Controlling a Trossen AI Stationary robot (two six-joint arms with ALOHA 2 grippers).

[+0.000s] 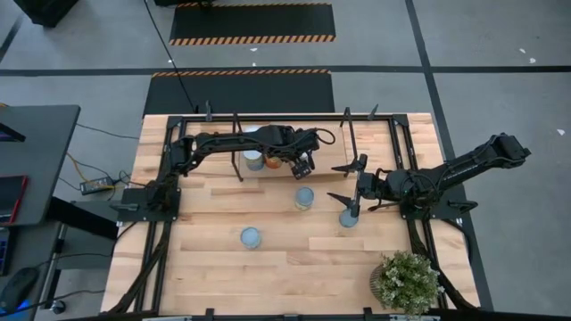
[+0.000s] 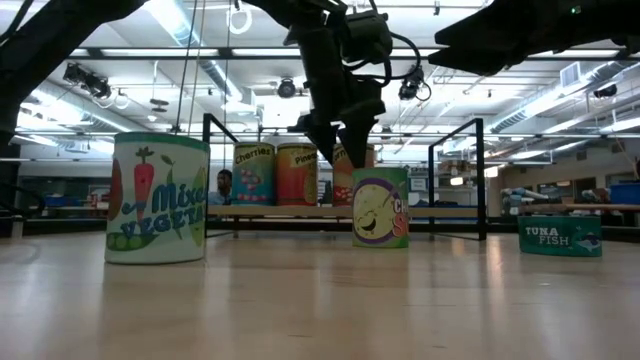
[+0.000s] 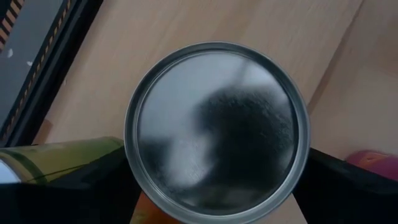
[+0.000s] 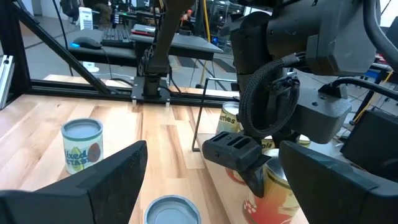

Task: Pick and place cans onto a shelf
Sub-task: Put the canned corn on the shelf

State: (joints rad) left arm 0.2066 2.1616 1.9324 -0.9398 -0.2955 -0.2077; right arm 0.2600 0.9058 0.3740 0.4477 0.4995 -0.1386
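My left gripper (image 1: 302, 163) reaches over the shelf (image 1: 323, 145), a light board in a black rod frame, and is shut on an orange-labelled can (image 3: 217, 124). That can also shows in the low view (image 2: 344, 176) and in the right wrist view (image 4: 277, 190). Three more cans (image 1: 255, 159) stand on the shelf beside it. My right gripper (image 1: 346, 185) is open and empty, held high above a flat tuna can (image 1: 348, 218). A green and purple can (image 1: 304, 198) and a mixed-vegetables can (image 1: 251, 237) stand on the table. My left gripper pinches the orange-labelled can between its two fingers (image 3: 93, 193), one on each opposite side just under the top rim (image 3: 134, 180). The fingers come from above, pointing down. The can is upright, with its bottom at the level of the shelf board. Whether it rests there I cannot tell.
The shelf's black posts (image 1: 348, 134) rise around the board. A potted plant (image 1: 408, 281) stands at the near right corner. Bare table top (image 1: 205, 276) lies along the near edge.
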